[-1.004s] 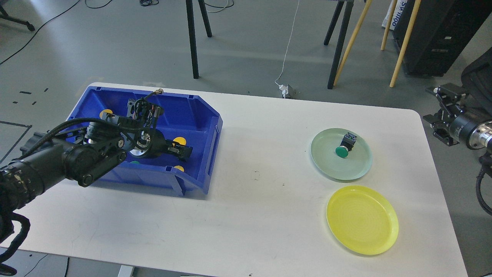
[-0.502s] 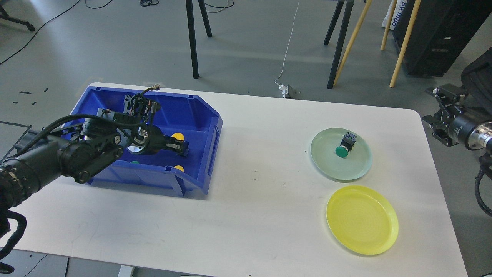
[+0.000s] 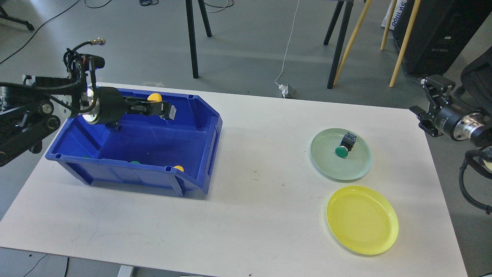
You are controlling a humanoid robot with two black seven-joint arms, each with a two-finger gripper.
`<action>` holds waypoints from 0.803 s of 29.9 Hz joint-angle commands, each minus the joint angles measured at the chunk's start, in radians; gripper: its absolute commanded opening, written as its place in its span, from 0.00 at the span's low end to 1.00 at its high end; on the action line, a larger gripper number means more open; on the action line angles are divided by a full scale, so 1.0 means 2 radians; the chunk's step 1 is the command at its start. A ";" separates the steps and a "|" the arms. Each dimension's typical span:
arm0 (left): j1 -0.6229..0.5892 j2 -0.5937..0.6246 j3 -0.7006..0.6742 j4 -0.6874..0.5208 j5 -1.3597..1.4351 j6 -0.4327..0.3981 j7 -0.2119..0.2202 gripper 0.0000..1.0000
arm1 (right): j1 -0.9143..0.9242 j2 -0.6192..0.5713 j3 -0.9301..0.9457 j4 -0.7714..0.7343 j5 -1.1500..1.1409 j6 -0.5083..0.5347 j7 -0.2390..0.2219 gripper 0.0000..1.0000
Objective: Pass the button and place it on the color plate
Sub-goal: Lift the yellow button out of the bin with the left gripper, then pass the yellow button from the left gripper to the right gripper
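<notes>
My left gripper (image 3: 164, 109) is raised over the back of the blue bin (image 3: 200, 127) and is shut on a yellow button (image 3: 154, 96), whose cap shows just above the fingers. More buttons lie low in the bin: a yellow one (image 3: 178, 168) and a green one (image 3: 134, 162) by the front wall. A green button (image 3: 343, 148) lies on the pale green plate (image 3: 326, 161). The yellow plate (image 3: 362, 219) has nothing on it. My right gripper (image 3: 426, 100) hangs open and empty past the table's right edge.
The white table (image 3: 253, 200) carries the bin at the left and the two plates at the right. Chair and stand legs (image 3: 191, 38) and a cable with a power adapter (image 3: 287, 90) are on the floor behind the table.
My left gripper has risen out of the bin's bottom and pulled back to the left with the yellow button in it. My right gripper has shifted slightly up and left.
</notes>
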 commanded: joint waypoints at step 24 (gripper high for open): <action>-0.114 -0.287 -0.100 0.259 -0.364 0.000 0.050 0.18 | 0.106 0.137 0.055 0.110 0.000 -0.056 0.007 0.85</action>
